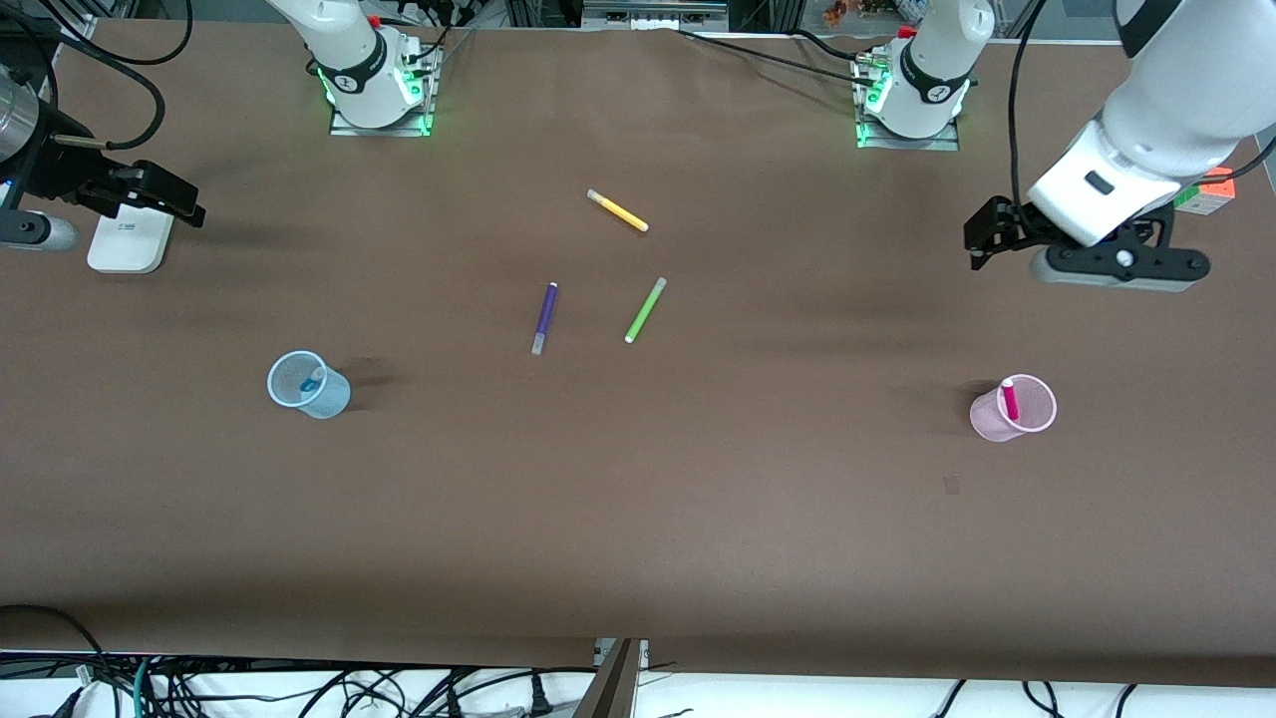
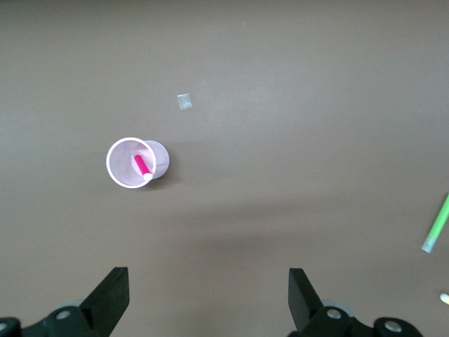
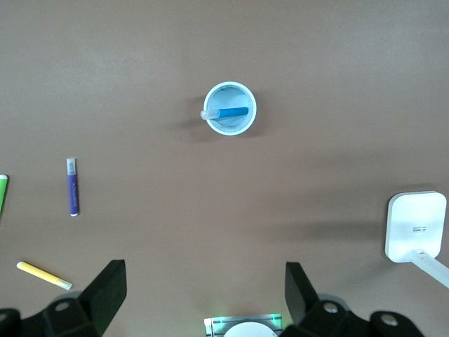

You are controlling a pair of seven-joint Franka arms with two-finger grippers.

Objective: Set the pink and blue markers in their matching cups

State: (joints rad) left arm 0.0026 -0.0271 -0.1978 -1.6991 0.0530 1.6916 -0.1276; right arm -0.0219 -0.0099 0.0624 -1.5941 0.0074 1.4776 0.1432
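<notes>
The pink marker (image 1: pixel 1010 399) stands tilted in the pink cup (image 1: pixel 1032 424), lower right of the front view, its pale cap poking above the rim; the blue marker (image 1: pixel 313 381) leans inside the blue cup (image 1: pixel 329 399), at lower left of that view.

The left claw (image 1: pixel 982 239) hangs released at the right edge of the front view, over bare worktop (image 1: pixel 698 499) toward the left arm's end. In the left wrist view its two black fingers (image 2: pixel 112 295) stand wide apart with nothing between them (the pink cup sits upright in the middle-left of that picture). The right claw (image 1: pixel 164 194) hovers at the upper left of the front view, likewise released and empty, above a white flat device (image 1: pixel 128 244) lying on the worktop.

Out from the claws, three pens lie loose in the centre of the front view: a yellow pen (image 1: pixel 618 210) highest, a purple pen (image 1: pixel 544 317) and a lime-green pen (image 1: pixel 645 310) below it, well apart from both cups. A colourful cube (image 1: pixel 1208 191) sits at the right edge.
</notes>
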